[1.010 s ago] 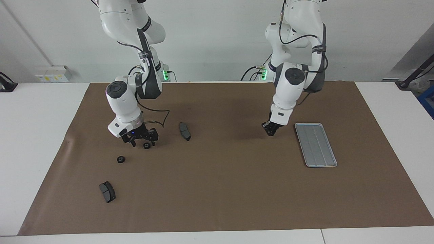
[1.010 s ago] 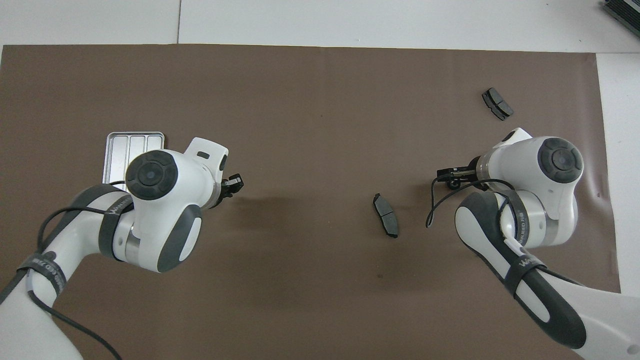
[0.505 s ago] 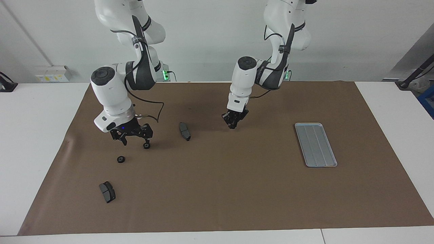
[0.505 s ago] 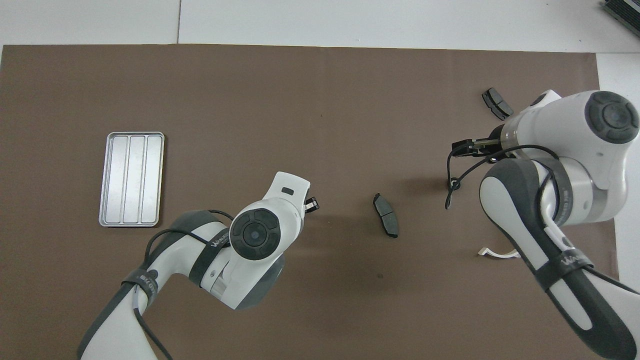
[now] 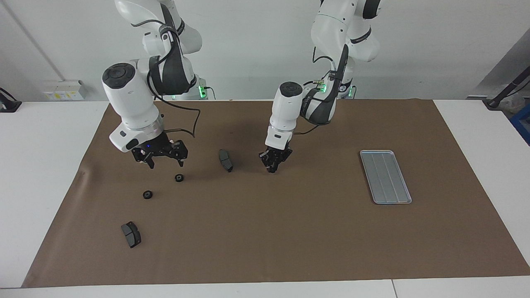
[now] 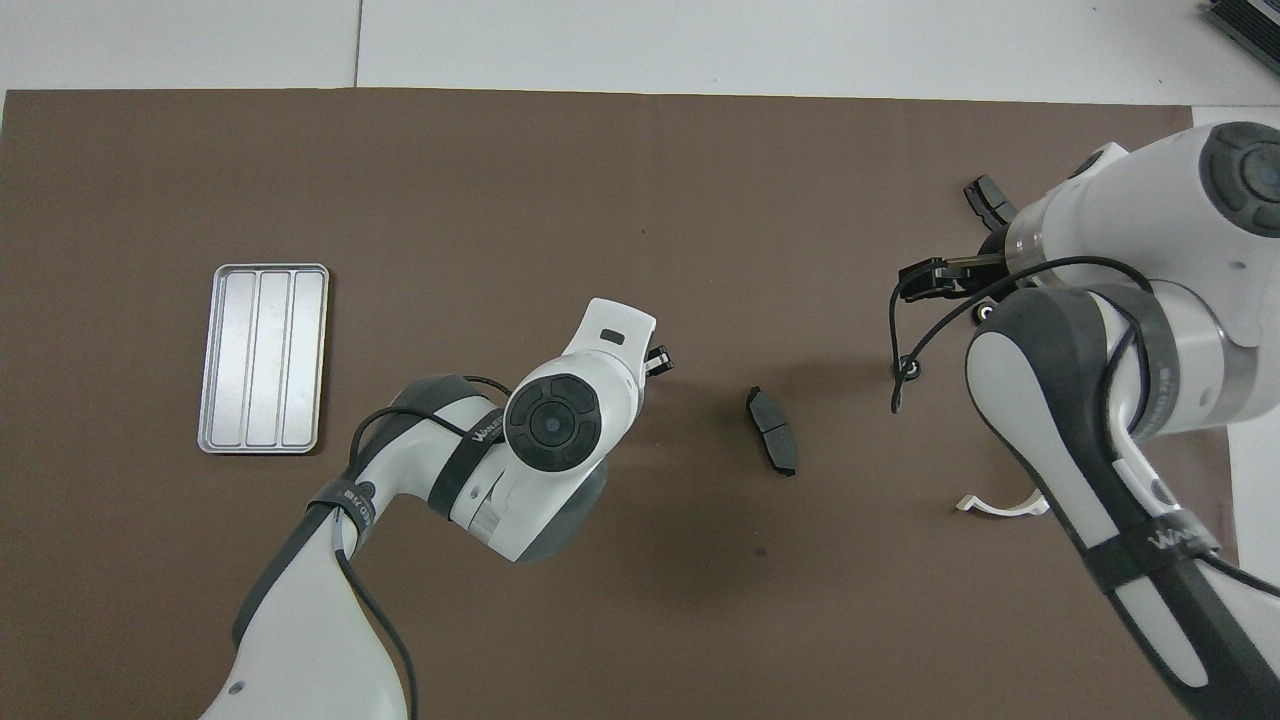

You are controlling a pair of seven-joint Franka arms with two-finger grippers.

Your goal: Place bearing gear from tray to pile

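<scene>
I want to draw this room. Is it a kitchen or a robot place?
Probably a robot test lab, not a kitchen. Two white robot arms stand at a table with a brown mat. On it lie car parts: brake pads and small black gears, plus a metal tray.

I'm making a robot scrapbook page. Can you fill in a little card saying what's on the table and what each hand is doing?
tray: bare, toward the left arm's end of the mat
gears: two, one under the right hand, one farther from the robots
brake pads: one between the two hands, one farthest from the robots
white bracket: close to the robots, by the right arm
left hand: low over bare mat, whether it carries anything cannot be seen
right hand: open, raised over a gear, holding nothing
</scene>
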